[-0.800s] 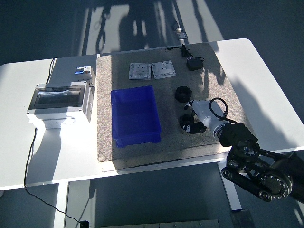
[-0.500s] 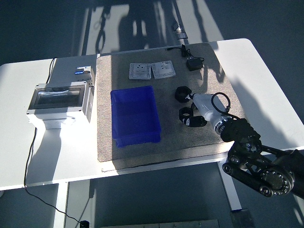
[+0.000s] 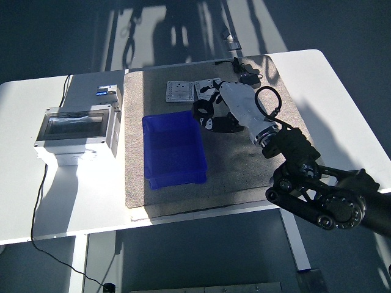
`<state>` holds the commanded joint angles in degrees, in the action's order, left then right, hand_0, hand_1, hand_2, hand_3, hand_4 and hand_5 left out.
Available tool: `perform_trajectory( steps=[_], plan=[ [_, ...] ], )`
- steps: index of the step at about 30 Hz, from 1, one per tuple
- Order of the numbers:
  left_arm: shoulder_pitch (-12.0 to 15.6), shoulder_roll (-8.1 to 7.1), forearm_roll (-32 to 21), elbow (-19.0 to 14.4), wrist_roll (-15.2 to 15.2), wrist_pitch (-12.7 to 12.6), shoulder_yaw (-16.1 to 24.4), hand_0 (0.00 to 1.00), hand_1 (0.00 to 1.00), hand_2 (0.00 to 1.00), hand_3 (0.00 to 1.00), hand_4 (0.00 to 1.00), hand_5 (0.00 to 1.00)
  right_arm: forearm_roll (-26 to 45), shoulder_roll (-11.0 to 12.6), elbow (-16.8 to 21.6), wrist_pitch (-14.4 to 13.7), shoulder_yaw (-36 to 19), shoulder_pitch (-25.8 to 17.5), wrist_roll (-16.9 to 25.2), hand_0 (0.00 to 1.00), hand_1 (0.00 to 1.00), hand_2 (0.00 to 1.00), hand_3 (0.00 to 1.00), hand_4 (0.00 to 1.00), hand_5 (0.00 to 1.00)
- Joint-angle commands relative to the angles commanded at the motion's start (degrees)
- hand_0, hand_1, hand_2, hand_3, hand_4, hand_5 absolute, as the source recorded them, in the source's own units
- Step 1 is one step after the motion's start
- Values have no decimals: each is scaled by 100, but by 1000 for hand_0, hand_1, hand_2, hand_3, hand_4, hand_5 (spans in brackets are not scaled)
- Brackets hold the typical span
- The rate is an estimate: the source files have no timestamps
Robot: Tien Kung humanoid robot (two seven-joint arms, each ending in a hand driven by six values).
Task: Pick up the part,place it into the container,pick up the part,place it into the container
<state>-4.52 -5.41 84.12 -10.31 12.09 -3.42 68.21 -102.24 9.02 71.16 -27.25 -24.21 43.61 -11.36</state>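
Observation:
My right hand (image 3: pixel 212 116) reaches in from the lower right and hovers over the mat just right of the far right corner of the blue container (image 3: pixel 174 177). Its fingers are curled on a black ring-shaped part (image 3: pixel 203 110), held above the mat at the container's rim. The container is open on top and looks empty. A second black part is not visible; the hand and wrist cover the spot where it lay. The left arm is out of view.
A brown mat (image 3: pixel 232 177) covers the middle of the white table. Two grey switch plates (image 3: pixel 179 91) lie behind the container. A black adapter with cable (image 3: pixel 247 76) lies at the mat's far right. A grey electrical box (image 3: pixel 76 128) stands at the left.
My right hand has moved up and to the left from the mat's right side to the container's far right corner, carrying a black part with it.

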Motion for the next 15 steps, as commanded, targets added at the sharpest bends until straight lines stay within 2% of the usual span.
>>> perform_trajectory(
  steps=[2,3,8,9,14,15],
  plan=[
    [-11,0,9,0,2,-5,4,611,308,532,625,649,775,-74,-108,-79,91,275,83,165,699,515,402,570,177,62],
    [-14,-1,9,0,2,-9,6,611,307,531,629,658,806,-107,-140,-130,168,390,111,203,721,545,447,576,184,64],
    [-9,-6,-24,0,-9,-41,11,611,307,531,629,658,806,-249,-222,-417,631,810,161,274,721,545,447,576,184,64],
    [-7,-6,-28,0,-9,-48,17,611,305,524,628,657,809,-264,-231,-450,671,839,160,281,803,692,667,672,317,99],
    [-11,-7,-35,0,-15,-67,7,611,305,524,628,657,809,-272,-252,-534,677,880,141,321,803,692,667,672,317,99],
    [-12,-8,-35,0,-14,-68,6,611,306,522,629,658,811,-262,-253,-541,666,879,135,330,953,938,926,856,543,177]
  ],
)
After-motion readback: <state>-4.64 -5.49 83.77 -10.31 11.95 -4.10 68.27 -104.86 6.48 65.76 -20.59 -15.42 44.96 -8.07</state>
